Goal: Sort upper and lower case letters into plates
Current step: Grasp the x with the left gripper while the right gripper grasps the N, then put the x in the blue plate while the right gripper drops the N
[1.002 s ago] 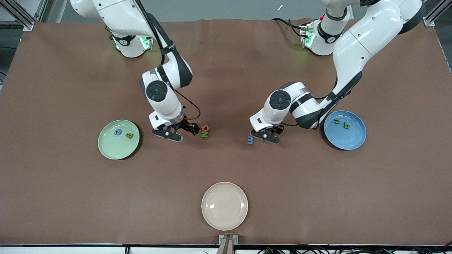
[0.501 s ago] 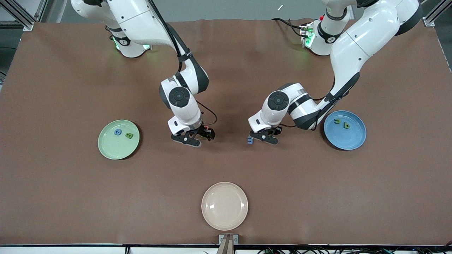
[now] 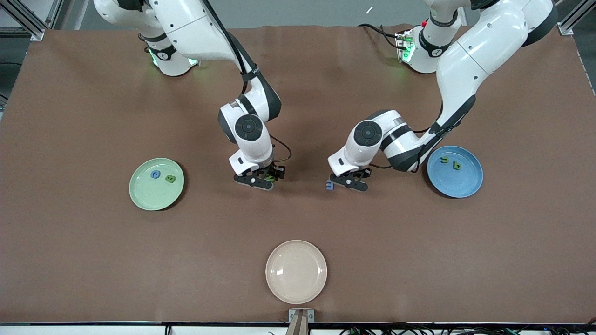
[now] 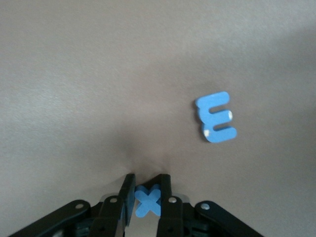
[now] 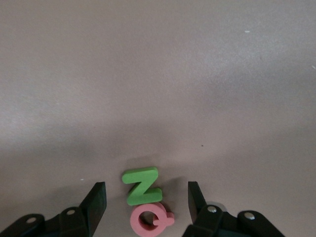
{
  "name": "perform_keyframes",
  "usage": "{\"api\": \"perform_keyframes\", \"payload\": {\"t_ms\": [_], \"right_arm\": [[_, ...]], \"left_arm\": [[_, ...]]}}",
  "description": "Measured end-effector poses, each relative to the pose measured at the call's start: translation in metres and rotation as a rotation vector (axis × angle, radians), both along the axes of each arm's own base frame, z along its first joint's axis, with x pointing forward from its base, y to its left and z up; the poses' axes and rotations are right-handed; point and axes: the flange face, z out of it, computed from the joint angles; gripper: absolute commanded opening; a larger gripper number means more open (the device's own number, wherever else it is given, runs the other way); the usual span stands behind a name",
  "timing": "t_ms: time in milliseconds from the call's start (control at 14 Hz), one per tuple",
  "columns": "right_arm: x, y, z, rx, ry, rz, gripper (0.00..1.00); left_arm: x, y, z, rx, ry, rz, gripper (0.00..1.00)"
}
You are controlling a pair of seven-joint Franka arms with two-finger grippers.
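Gripping blue x [image 4: 148, 201], left hand [image 3: 347, 181] sits low on desk [image 3: 93, 256], fingers closed on it; blue m [image 3: 330, 185] just beside. Right hand [image 3: 257, 179] wide open, straddling green N [image 5: 141, 184] and red Q [image 5: 150, 220], touching neither.

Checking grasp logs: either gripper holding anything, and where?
Left gripper pinches the blue x across its sides. Right gripper is open, straddling green N and red Q.

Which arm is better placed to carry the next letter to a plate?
Left. Its end effector is shut on the blue x, beside the blue m. The right end effector is open around the green N and red Q.
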Motion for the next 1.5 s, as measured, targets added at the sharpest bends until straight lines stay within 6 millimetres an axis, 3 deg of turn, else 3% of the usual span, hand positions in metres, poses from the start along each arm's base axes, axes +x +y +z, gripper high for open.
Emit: {"api": "perform_keyframes", "payload": {"t_ms": [286,501,716,1002,1217,1503], "right_arm": [[-0.002,-0.001,-0.008,-0.017,0.009,-0.007,0.69],[-0.003,-0.001,-0.012,-0.023,0.01,-0.009,0.63],[-0.003,-0.002,-0.013,-0.024,0.011,-0.018,0.56],[-0.003,-0.002,-0.015,-0.026,0.011,-0.034,0.4],[-0.002,-0.001,-0.015,-0.024,0.008,-0.042,0.03],[0.01,-0.016,-0.013,-0.038,0.003,-0.073,0.0]], "left_arm": [[0.025,0.026,0.021,0.004,-0.04,0.026,0.01],[0.042,0.065,0.05,0.021,-0.056,0.008,0.01],[0.048,0.126,0.067,0.031,-0.044,-0.025,0.01],[0.048,0.225,0.065,0.059,-0.009,-0.099,0.01],[0.047,0.292,0.059,0.073,0.032,-0.155,0.01],[0.044,0.352,0.054,0.078,0.075,-0.2,0.01]]}}
